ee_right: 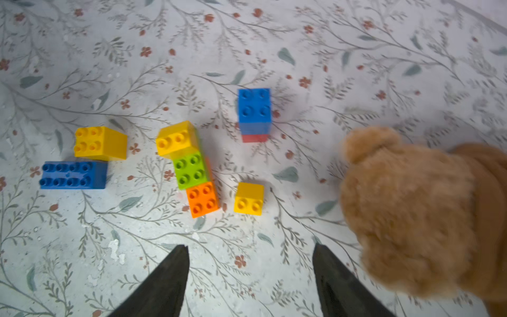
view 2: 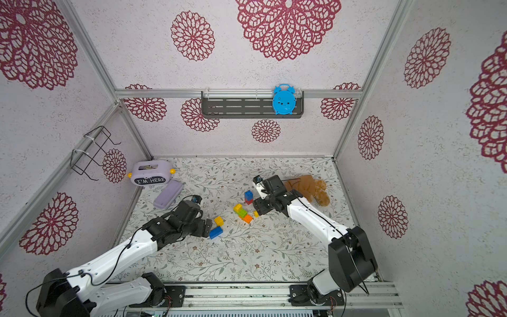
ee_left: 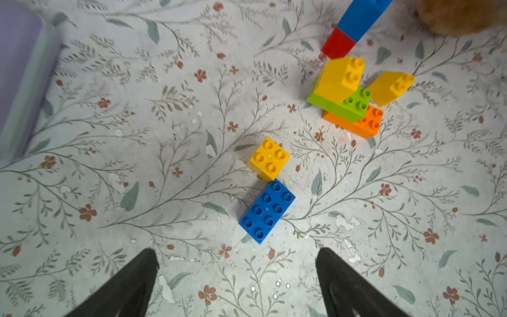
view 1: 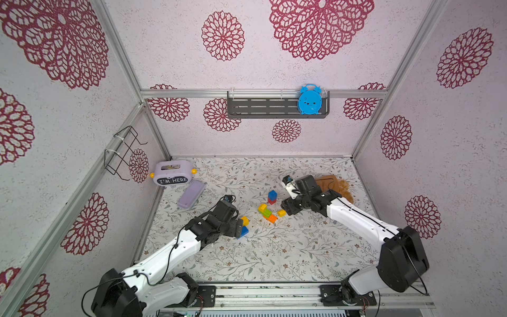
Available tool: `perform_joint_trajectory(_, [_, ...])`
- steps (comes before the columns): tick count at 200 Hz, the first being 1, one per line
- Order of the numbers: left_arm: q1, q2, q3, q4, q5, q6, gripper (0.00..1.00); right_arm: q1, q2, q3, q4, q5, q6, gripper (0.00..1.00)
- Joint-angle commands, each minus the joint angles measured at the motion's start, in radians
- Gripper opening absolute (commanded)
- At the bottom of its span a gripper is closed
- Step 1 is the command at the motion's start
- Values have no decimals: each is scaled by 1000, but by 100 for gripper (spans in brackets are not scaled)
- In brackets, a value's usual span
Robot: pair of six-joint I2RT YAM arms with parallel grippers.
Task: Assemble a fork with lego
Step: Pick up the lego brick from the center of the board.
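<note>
The lego lies on the flowered mat in separate groups; there is no whole fork. A yellow, lime green and orange build (view 1: 267,212) (ee_right: 192,167) lies mid-mat. Behind it stands a blue-on-red stack (view 1: 272,197) (ee_right: 254,109). A small yellow brick (view 1: 281,213) (ee_right: 249,198) sits just ahead of my right gripper (view 1: 285,208) (ee_right: 251,247), which is open and empty. A yellow brick (view 1: 245,220) (ee_left: 269,159) and a long blue brick (view 1: 243,232) (ee_left: 267,211) lie at my left gripper (view 1: 240,226) (ee_left: 236,251), also open and empty.
A brown plush toy (view 1: 337,186) (ee_right: 425,214) lies close beside the right gripper. A lilac "I'M HERE" box (view 1: 171,171) and its lilac lid (view 1: 191,195) sit at the back left. A wire basket (view 1: 123,153) hangs on the left wall.
</note>
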Motion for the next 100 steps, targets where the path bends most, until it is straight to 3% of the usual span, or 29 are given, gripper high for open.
perform_joint_trajectory(1, [-21,98,49,-50,77,3,95,-53,-78,-67,27,32,97,79])
perform_joint_trajectory(100, [-41,514,227,-75,152,184,86,-151,-150,-150,-12,38,130,81])
